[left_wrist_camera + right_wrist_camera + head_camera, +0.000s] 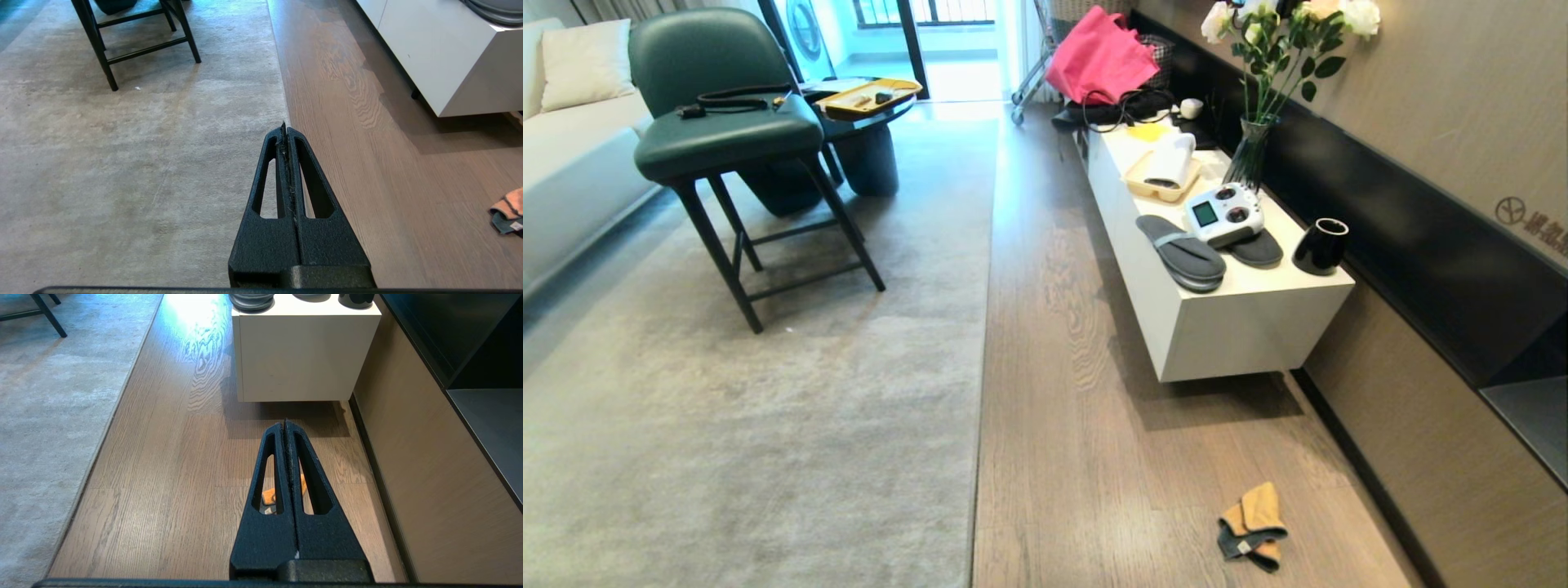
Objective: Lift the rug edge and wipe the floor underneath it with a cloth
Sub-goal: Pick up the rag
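Note:
The pale grey rug [768,408] lies flat, and its rug edge [980,367] runs straight along the brown plank floor [1094,425]. An orange-tan cloth [1252,527] with a grey part lies crumpled on the floor near the wall. Neither arm shows in the head view. My left gripper [284,127] is shut and empty, high above the rug edge [282,94]; the cloth [508,210] is far off to its side. My right gripper [285,424] is shut and empty, held above the floor [171,457], with the cloth [269,495] showing through its finger slots.
A white low cabinet [1225,327] carrying slippers, a remote, a black cup and a vase stands along the wall right of the floor strip. A dark green chair [727,131] with black legs stands on the rug. A sofa and a round table are further back left.

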Tool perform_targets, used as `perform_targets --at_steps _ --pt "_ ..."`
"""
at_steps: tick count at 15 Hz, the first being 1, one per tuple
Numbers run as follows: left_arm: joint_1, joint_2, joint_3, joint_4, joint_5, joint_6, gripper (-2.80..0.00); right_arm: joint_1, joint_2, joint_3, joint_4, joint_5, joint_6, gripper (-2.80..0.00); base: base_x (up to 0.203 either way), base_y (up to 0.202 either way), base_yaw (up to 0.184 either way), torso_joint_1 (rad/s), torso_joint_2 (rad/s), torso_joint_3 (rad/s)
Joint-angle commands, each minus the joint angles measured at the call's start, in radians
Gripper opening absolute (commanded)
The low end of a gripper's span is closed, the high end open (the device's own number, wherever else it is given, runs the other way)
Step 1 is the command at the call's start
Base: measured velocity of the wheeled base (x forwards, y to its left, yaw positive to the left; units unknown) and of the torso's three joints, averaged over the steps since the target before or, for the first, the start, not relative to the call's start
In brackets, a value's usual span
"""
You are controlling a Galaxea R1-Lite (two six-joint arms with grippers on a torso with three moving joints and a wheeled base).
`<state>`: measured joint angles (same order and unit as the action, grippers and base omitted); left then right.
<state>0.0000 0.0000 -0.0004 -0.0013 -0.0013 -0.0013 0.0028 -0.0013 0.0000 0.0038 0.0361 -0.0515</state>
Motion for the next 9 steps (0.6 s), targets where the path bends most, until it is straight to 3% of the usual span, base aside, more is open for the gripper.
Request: perform_targets --at_steps 1,9 --pt "0.0 0.0 -0.001 0.001 0.0 0.0 -2.8 0.0 0.001 0.0 0.001 0.001 -0.001 -2.8 0.0 0.0 0.0 0.0 0.0 0.0" --pt "0.0 0.0 0.0 0.001 0.0 0.0 -2.8 0.0 0.001 0.0 0.001 0.001 -0.001 -2.8 0.0 0.0 0.0 0.0 0.0 0.0"
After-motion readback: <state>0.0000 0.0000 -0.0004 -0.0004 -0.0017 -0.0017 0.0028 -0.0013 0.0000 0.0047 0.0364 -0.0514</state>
